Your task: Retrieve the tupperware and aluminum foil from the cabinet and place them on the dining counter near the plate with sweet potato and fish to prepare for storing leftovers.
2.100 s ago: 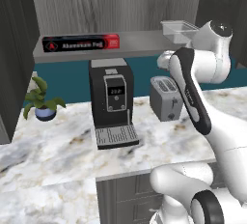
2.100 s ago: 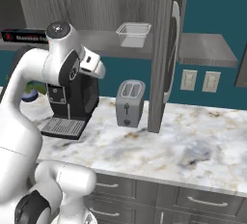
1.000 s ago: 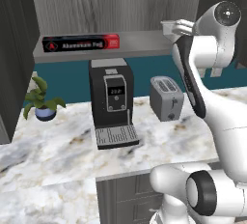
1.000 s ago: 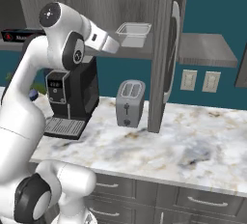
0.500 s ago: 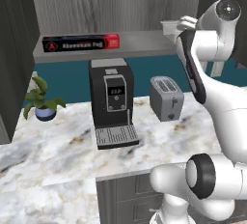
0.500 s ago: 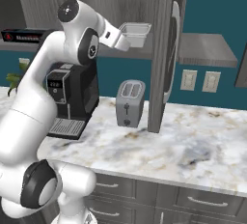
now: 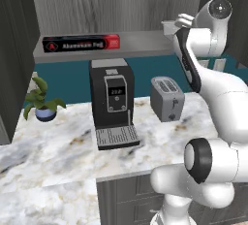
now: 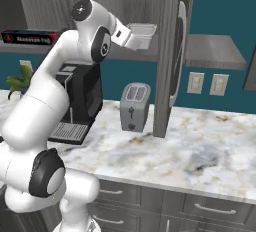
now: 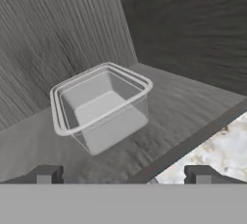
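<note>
The tupperware [image 9: 101,105], a translucent grey-white rimmed tub, stands empty on the cabinet's grey shelf board [image 9: 193,102], near its right end [image 8: 144,33]. My gripper [image 9: 123,177] is open just short of the tub, at shelf height, its two fingertips [image 9: 47,175] spread wide with nothing between them. From the right base view the gripper [image 8: 136,40] sits close to the tub's left side. In the left base view my arm covers most of the tub [image 7: 169,26]. The aluminum foil [image 7: 80,43], a black box with a red end, lies at the shelf's left [image 8: 29,38].
Below the shelf, on the marble worktop [image 7: 58,146], stand a black coffee machine [image 7: 112,103], a grey toaster [image 7: 166,98] and a small potted plant [image 7: 42,104]. The open cabinet door [image 8: 170,51] hangs edge-on right of the tub.
My arm has lifted the hand slightly, moved it sideways and turned it toward the tub. The tub and the foil box have not moved.
</note>
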